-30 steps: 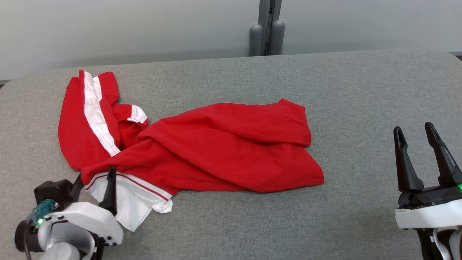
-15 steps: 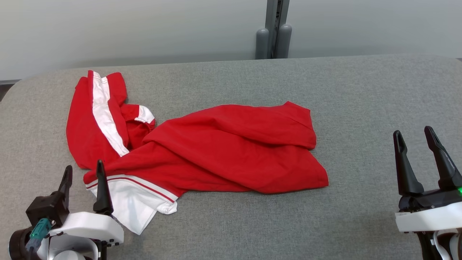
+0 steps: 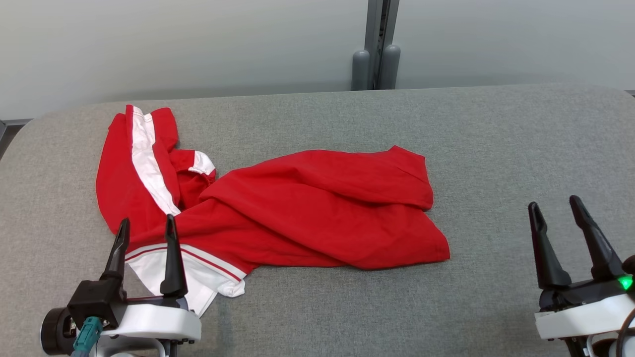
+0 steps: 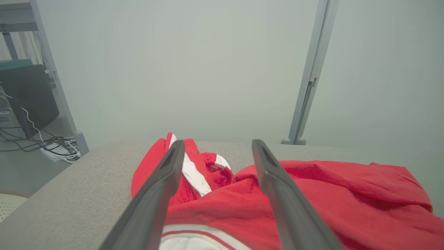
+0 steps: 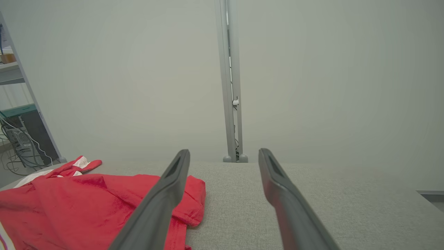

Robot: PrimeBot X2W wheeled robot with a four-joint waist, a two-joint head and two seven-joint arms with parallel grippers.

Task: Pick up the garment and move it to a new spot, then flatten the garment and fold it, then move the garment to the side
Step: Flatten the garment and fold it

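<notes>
On the gray table (image 3: 496,139), the shirt (image 3: 307,208) lies bunched; both grippers, left (image 3: 146,230) and right (image 3: 553,208), wait spread wide, ready to grab.

Part of the garment (image 3: 317,208) lies hidden behind the left gripper (image 3: 147,219).

Found garment (image 3: 307,213) spread over left and centre of frame on table (image 3: 496,148), one end bunched toward upper left, other end reaching just right of centre. Logged left gripper (image 3: 147,220) at lower left, tips overlapping garment's lower-left edge, contact unclear. Logged right gripper (image 3: 553,202) at lower right, well apart from garment, over bare table. Noted post (image 3: 375,44) behind table's far edge, upper middle, against wall (image 3: 198,44).
</notes>
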